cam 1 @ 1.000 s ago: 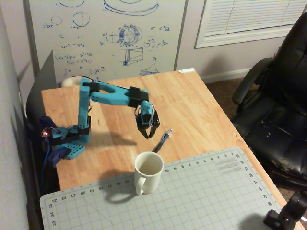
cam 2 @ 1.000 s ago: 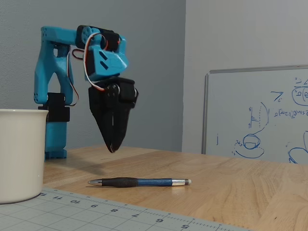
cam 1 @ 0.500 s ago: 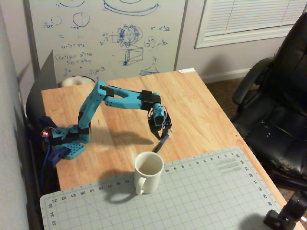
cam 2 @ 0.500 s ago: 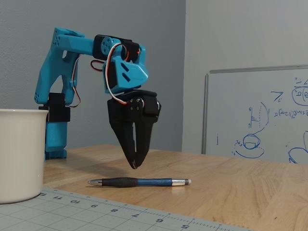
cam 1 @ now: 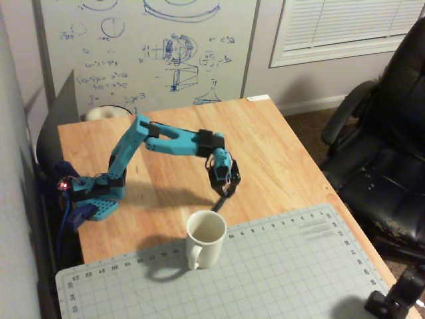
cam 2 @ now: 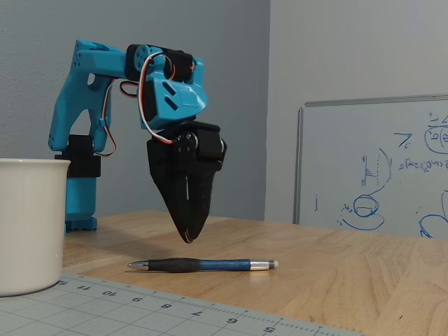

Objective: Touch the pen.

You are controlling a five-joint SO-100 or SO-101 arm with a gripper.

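Since half a second ago my arm has reached out a little and the tool (cam 1: 226,193) has dropped lower over the pen (cam 1: 218,204).

From the high fixed view, the pen is mostly hidden under the tool; only its near end shows, pointing toward the white mug (cam 1: 205,239), which stands just nearer on the far edge of the grey cutting mat (cam 1: 279,272). The tool's tip sits over the pen or just beside it; I cannot tell from here whether it touches.

From the low fixed view, the pen (cam 2: 203,264) lies flat on the wooden counter (cam 2: 336,273), silvery tip to the left, cap end to the right. My tool (cam 2: 187,236) hangs point down above the dark grip section, its fingers (cam 2: 183,210) drawn together to a narrow tip with only a slit between them, holding nothing. A clear gap still shows between tip and pen, so I judge the approach nearly finished and contact not yet made. Next I need a short, slow descent onto the grip, gentle enough not to roll the pen.

Writing: the mat's ruled edge reads 11, 10, 9, 8, 7, 6, 5. The whiteboard (cam 2: 378,168) carries blue sketches and scribbles I cannot read.
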